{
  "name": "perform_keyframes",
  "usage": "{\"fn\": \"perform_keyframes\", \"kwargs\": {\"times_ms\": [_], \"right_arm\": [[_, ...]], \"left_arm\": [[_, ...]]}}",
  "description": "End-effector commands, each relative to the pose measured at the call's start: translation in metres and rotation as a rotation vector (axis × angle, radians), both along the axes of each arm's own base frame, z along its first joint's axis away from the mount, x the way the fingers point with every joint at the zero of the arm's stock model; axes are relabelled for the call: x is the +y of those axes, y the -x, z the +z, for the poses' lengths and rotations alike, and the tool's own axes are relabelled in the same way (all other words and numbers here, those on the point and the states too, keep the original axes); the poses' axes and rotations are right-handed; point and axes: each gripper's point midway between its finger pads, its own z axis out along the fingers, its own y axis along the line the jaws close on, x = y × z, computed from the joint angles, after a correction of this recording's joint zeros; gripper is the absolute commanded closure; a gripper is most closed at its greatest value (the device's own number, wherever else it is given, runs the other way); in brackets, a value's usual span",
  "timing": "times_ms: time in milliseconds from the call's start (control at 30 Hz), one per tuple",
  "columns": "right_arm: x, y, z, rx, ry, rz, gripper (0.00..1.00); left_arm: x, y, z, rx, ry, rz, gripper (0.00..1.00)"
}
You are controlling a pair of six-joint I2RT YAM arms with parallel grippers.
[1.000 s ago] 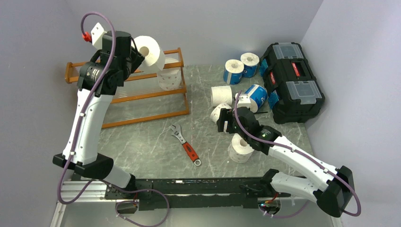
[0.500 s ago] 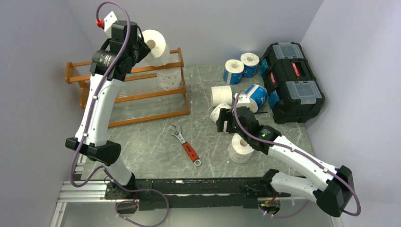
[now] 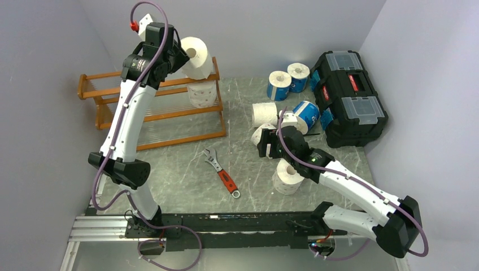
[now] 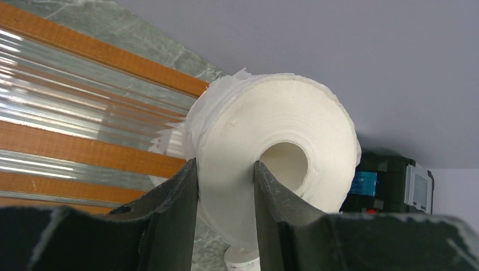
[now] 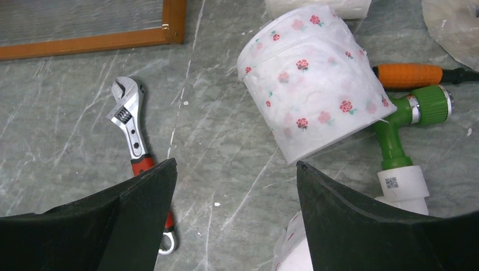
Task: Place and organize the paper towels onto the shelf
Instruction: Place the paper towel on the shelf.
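the left tool (image 3: 174,56) pinches a plain white roll (image 3: 197,55) by its wall, one finger down the hollow core and the other pressed on the outside. over the last second its arm has swung right and slightly down. the roll has gone from in front of the shelf's top rail to above the shelf's right end, clear of the top tier. the right tool (image 3: 271,144), jaws spread wide and holding nothing, has not moved. it hangs low, well to the right of the shelf.

the grey marbled worktop (image 3: 169,180) carries everything. the shelf (image 3: 175,141) stands at its back left, and the black toolbox (image 3: 350,96) sits far to the shelf's right. one printed roll (image 3: 202,93) already stands at the shelf's right end, below the top rail and directly under the held roll. the loose rolls (image 3: 264,114) lie in a cluster between shelf and toolbox. one of them, a rose-printed roll (image 5: 316,84), lies just ahead of the right tool. a wrench (image 3: 223,172) lies in front of the shelf's right corner, and a green hose nozzle (image 5: 418,113) lies beside the rose-printed roll.

the lowering suggests the white roll is about to be set on the top tier. most rolls remain off the shelf.
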Motion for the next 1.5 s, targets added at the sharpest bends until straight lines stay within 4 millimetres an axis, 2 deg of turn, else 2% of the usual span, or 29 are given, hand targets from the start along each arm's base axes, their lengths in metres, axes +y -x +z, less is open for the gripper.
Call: {"fn": "perform_keyframes", "kwargs": {"times_ms": [0, 300, 533, 667, 767, 1000, 1167, 1467], "right_arm": [[0.005, -0.005, 0.010, -0.035, -0.032, 0.010, 0.20], [0.004, -0.004, 0.008, -0.029, -0.033, 0.008, 0.20], [0.003, -0.005, 0.007, -0.029, -0.031, 0.002, 0.20], [0.003, -0.005, 0.006, -0.025, -0.029, 0.003, 0.20], [0.003, -0.005, 0.005, -0.024, -0.028, 0.003, 0.20], [0.003, -0.006, 0.004, -0.020, -0.029, 0.003, 0.20], [0.002, -0.006, 0.004, -0.019, -0.030, 0.001, 0.20], [0.002, -0.005, 0.004, -0.017, -0.030, 0.002, 0.20]], "left_arm": [[0.000, -0.003, 0.047, -0.148, 0.048, -0.007, 1.00], [0.000, -0.010, 0.042, -0.143, 0.043, -0.008, 1.00], [-0.001, -0.014, 0.038, -0.141, 0.038, -0.013, 0.86], [-0.002, -0.015, 0.037, -0.143, 0.036, -0.019, 0.73], [-0.002, -0.015, 0.038, -0.148, 0.036, -0.021, 0.67], [-0.001, -0.014, 0.036, -0.148, 0.029, -0.017, 0.62], [0.000, -0.014, 0.037, -0.151, 0.023, -0.018, 0.52], [0.002, -0.012, 0.038, -0.156, 0.016, -0.012, 0.48]]}}
